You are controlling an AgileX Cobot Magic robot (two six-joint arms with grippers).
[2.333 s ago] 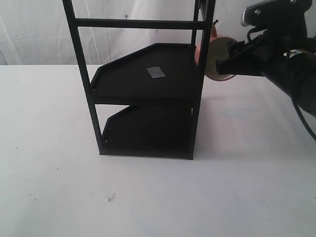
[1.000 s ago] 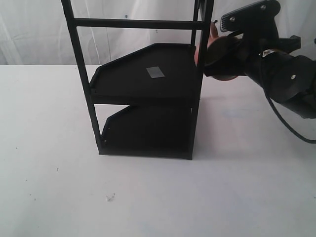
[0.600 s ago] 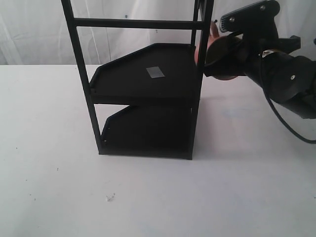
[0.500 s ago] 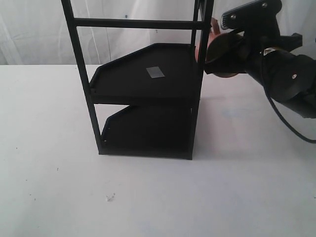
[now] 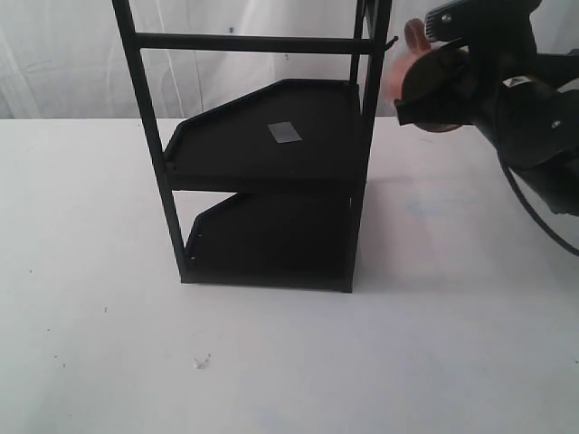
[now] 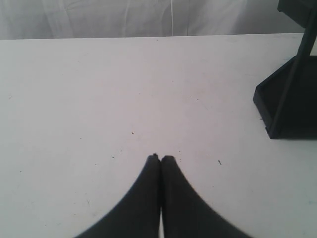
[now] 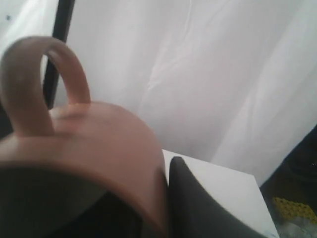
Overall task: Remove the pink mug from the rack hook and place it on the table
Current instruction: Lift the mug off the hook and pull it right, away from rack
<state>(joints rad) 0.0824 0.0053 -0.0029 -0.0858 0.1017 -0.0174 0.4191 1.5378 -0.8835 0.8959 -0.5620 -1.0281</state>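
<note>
The pink mug (image 5: 395, 78) hangs in the air just right of the rack (image 5: 271, 149), blurred by motion, its handle up and clear of the rack hook (image 5: 391, 42). My right gripper (image 5: 423, 92) is shut on the mug's rim. In the right wrist view the mug (image 7: 101, 141) fills the lower left of the frame, with one finger (image 7: 198, 198) pressed outside its wall and the loop handle beside the rack post (image 7: 62, 29). My left gripper (image 6: 161, 158) is shut and empty, well above the table (image 6: 124, 89); it does not show in the exterior view.
The rack's two tray shelves stand at mid-table, the upper with a grey sticker (image 5: 286, 132). A corner of the rack (image 6: 290, 99) shows in the left wrist view. White table (image 5: 271, 362) lies in front and to the right. A white curtain hangs behind.
My right gripper closed on the mug at the hook, then drew it to the right, so the handle has come off the peg.
</note>
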